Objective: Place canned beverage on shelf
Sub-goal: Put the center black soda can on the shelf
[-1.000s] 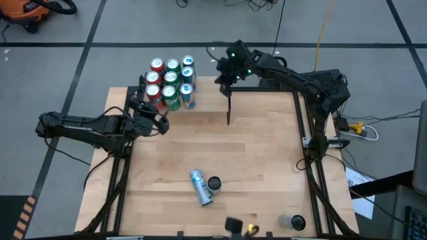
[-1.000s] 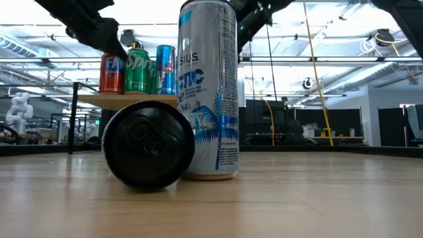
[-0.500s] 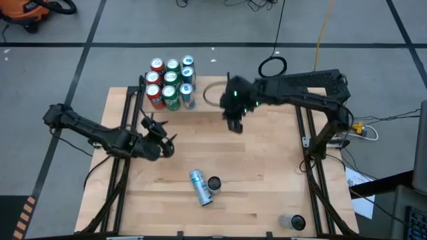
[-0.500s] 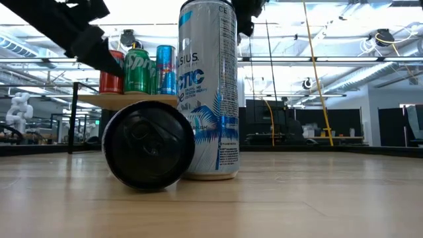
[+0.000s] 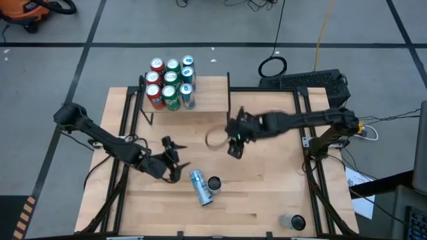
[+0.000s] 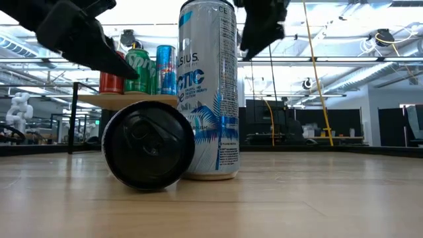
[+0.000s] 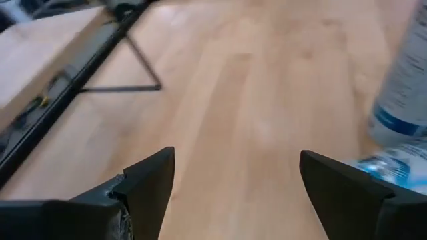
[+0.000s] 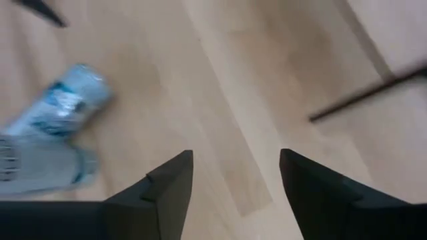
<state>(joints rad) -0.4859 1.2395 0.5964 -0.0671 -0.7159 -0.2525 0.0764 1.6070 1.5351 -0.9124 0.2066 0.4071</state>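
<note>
My left arm stretched well above the table, its claw (image 5: 175, 163) spread wide just beside the tall can (image 5: 199, 186), black can (image 5: 214, 183) touching that one, shelf (image 5: 207, 95) at the far edge holding a cluster of cans (image 5: 171, 83), my right claw (image 5: 235, 139) parted over bare wood mid-table

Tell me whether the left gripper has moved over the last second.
Yes. In the high view the left gripper has left the shelf and travelled across the table to just beside the tall white can.
</note>
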